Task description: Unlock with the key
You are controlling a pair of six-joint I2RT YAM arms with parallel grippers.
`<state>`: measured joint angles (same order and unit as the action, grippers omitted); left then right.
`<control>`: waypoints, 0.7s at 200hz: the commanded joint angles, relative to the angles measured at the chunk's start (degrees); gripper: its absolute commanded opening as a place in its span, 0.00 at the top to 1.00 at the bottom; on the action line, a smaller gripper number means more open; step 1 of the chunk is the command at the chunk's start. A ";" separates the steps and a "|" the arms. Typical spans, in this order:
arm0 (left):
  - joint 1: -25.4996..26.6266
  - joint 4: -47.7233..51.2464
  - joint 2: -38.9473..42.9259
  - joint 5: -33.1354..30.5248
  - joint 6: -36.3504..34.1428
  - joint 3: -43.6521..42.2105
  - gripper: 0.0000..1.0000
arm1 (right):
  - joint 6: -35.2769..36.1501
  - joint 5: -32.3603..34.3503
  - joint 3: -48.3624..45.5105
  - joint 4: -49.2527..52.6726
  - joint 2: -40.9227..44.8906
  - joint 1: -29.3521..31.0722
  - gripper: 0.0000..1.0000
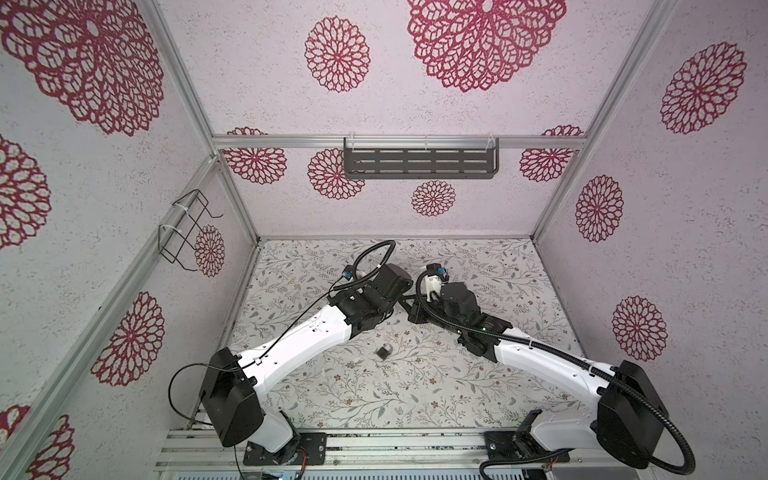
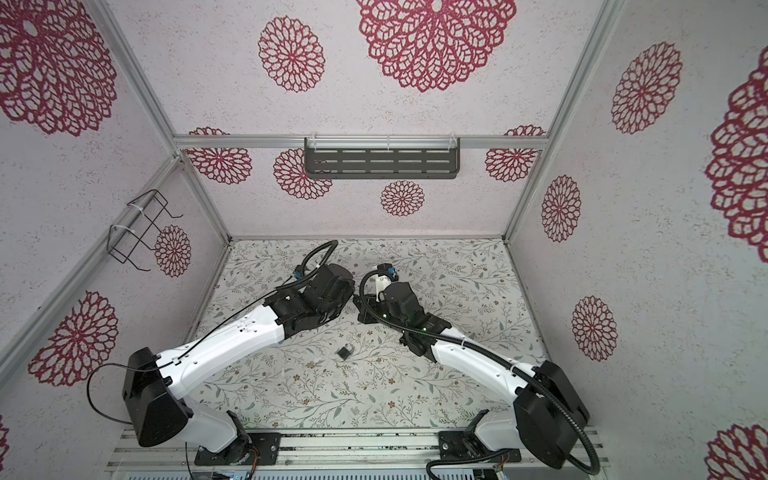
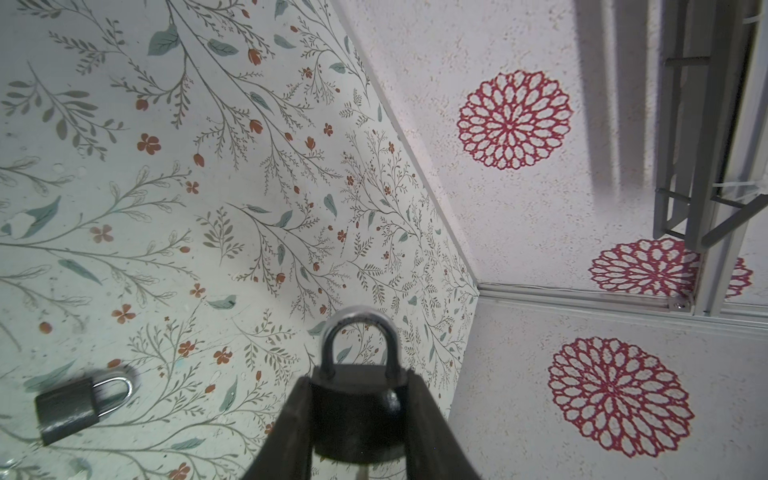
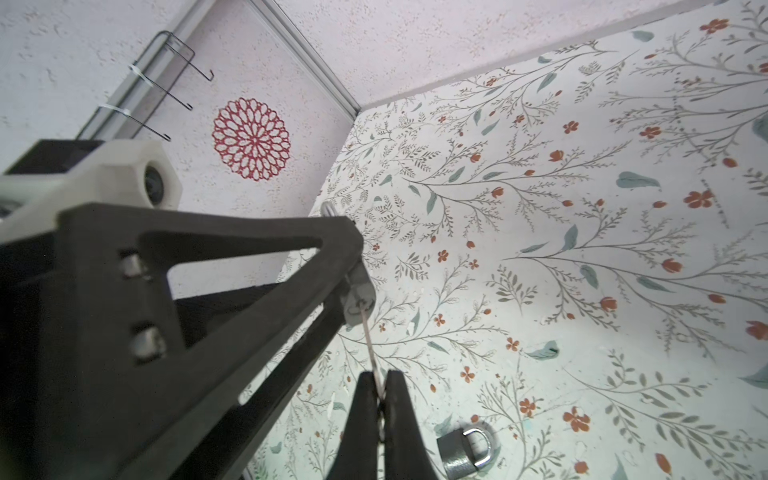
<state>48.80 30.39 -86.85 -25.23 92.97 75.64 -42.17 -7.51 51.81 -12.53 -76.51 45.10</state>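
The left gripper (image 3: 358, 376) is clamped on a dark metal padlock (image 3: 357, 411), with one black finger (image 3: 297, 415) pressed against each side of the body. The silver shackle (image 3: 359, 332) sticks out past the fingertips, and both of its legs sit in the body.

The right gripper (image 4: 379, 376) has its jaws pinched together on a thin silver key (image 4: 370, 340). The key is seen edge-on in the right wrist view. It runs straight from the fingertips to the underside of the dark metal padlock (image 4: 358, 297), and its tip meets the keyhole face there. How far the blade is in cannot be told.

A loose grey padlock (image 1: 383, 351) lies flat on the floral-patterned tabletop (image 1: 415, 395), shackle closed, and neither gripper touches it. In both top views the two wrists meet beyond this loose grey padlock (image 2: 345, 351), on the side toward the back wall (image 1: 374, 216) and slightly to its right. That puts the held lock and the key well apart from it. The wrists hide the held lock itself in those views.
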 commanded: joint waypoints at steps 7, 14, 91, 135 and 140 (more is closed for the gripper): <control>6.49 -1.26 0.94 22.60 -0.50 -4.02 1.00 | -5.58 -4.29 4.24 -26.06 0.11 -0.37 1.00; 6.49 -0.75 1.71 22.08 -0.21 -4.64 1.00 | -4.53 -3.04 4.56 -23.72 0.45 -0.05 1.00; 4.35 -0.24 7.72 18.00 1.44 -9.72 1.00 | 12.30 5.14 0.93 -11.17 5.04 3.90 1.00; 3.06 0.11 9.13 17.69 1.38 -9.54 1.00 | 14.78 8.81 0.35 -5.79 7.02 5.30 1.00; 3.05 0.06 9.30 17.33 1.53 -9.54 1.00 | 14.96 9.75 0.46 -4.74 7.16 5.51 1.00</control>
<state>48.71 28.08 -78.32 -19.42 94.37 66.70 -31.77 -3.09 49.95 -7.75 -72.66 49.71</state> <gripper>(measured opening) 0.335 0.047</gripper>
